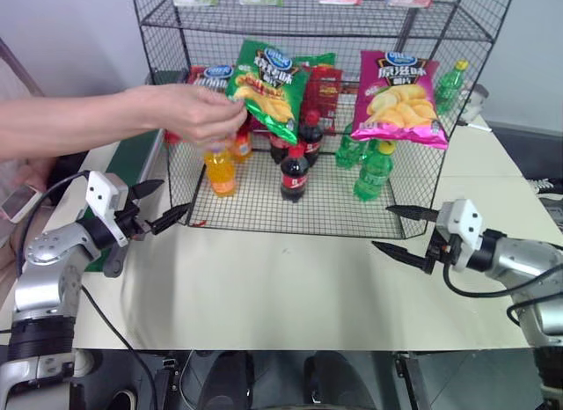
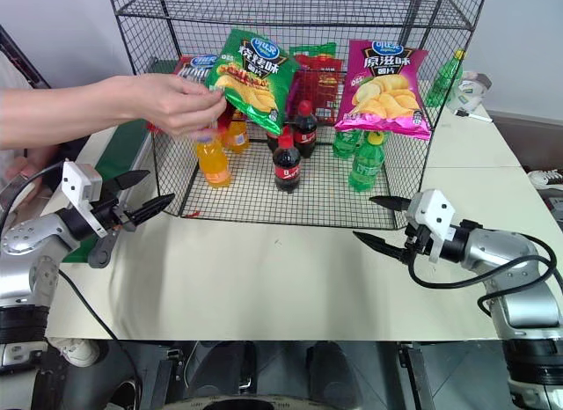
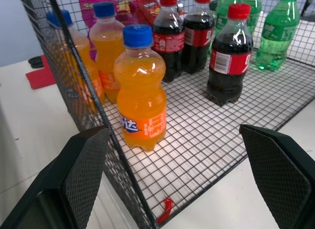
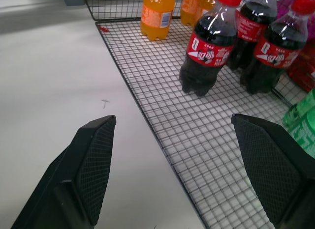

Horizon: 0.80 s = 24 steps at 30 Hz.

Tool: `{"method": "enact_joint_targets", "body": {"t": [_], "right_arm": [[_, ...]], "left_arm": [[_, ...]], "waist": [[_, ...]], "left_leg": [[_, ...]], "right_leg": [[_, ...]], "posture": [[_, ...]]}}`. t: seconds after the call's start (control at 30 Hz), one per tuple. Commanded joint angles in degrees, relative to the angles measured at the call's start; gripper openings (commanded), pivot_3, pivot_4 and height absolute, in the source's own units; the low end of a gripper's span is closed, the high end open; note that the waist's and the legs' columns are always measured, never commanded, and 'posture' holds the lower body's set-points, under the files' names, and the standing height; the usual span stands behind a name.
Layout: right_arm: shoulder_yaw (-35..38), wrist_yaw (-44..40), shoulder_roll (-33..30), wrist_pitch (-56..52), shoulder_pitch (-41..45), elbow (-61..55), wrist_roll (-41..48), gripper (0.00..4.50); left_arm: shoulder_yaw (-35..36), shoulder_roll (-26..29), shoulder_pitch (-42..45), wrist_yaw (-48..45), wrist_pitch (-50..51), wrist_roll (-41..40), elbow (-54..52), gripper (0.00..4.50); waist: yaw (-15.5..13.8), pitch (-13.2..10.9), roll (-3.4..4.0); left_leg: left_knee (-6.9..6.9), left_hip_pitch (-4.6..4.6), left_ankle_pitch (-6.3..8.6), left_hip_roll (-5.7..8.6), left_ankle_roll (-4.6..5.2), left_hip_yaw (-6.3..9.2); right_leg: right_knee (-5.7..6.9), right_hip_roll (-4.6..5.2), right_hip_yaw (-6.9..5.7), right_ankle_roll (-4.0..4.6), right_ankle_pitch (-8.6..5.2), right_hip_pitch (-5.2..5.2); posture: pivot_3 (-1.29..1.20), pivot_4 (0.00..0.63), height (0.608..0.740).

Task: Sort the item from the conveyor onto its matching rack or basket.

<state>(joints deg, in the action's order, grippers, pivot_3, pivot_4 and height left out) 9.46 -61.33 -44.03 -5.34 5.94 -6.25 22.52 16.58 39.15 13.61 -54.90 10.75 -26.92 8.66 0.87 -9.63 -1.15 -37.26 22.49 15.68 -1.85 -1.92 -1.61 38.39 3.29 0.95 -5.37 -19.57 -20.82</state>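
The left claw (image 1: 163,205) stands wide open and empty, level above the white bench (image 1: 290,287) just outside the near left corner of the black wire rack (image 1: 290,218); the right claw (image 1: 406,234) is likewise spread wide with nothing between its fingers, just off the rack's near right corner. Neither claw touches any object. The green crisp bag (image 1: 266,86) is not on the conveyor (image 1: 132,155): a person's hand (image 1: 201,113) holds it by its left edge, raised in front of the rack's lower tier. It lies above and beyond the left claw, apart from it, and well apart from the right claw. Risk assessment: any reach toward the bag would bring a claw close to the hand, so contact with the person is the main hazard. A second risk is snagging a finger in the mesh or toppling the orange soda bottle (image 3: 141,89) and cola bottles (image 4: 206,47) standing directly below the bag.
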Motion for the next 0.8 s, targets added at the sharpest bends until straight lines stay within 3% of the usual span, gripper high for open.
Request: {"method": "enact_joint_targets", "body": {"t": [0.03, 0.23, 0.8], "right_arm": [[-0.17, -0.44, 0.13, 1.9, 1.34, 0.85, -0.56, 3.91], [-0.54, -1.21, -0.13, 2.21, 1.69, 1.69, -0.5, 3.91], [-0.66, -1.74, -0.36, 1.92, -0.09, 0.79, -0.81, 3.91]], "left_arm": [[2.83, 1.18, -0.64, -0.53, 3.15, -3.49, -2.44, 4.5], [2.83, 0.33, -2.62, -1.04, -3.08, -1.09, -3.1, 4.5], [1.9, 0.2, -2.25, -0.84, -3.85, -0.82, -3.17, 4.5]], "waist": [[0.0, 0.0, 0.0], [-0.02, 0.0, 0.0], [-0.01, 0.0, 0.0]], "left_leg": [[0.0, 0.0, 0.0, 0.0, 0.0, 0.0], [-0.01, 0.0, 0.0, 0.0, 0.0, 0.0], [-0.01, 0.0, 0.0, 0.0, 0.0, 0.0]], "right_leg": [[0.0, 0.0, 0.0, 0.0, 0.0, 0.0], [0.0, 0.01, 0.0, 0.0, 0.0, 0.0], [0.0, 0.02, 0.0, 0.0, 0.0, 0.01]], "posture": [[0.0, 0.15, 0.739], [0.0, 0.15, 0.739], [0.0, 0.15, 0.739]]}}
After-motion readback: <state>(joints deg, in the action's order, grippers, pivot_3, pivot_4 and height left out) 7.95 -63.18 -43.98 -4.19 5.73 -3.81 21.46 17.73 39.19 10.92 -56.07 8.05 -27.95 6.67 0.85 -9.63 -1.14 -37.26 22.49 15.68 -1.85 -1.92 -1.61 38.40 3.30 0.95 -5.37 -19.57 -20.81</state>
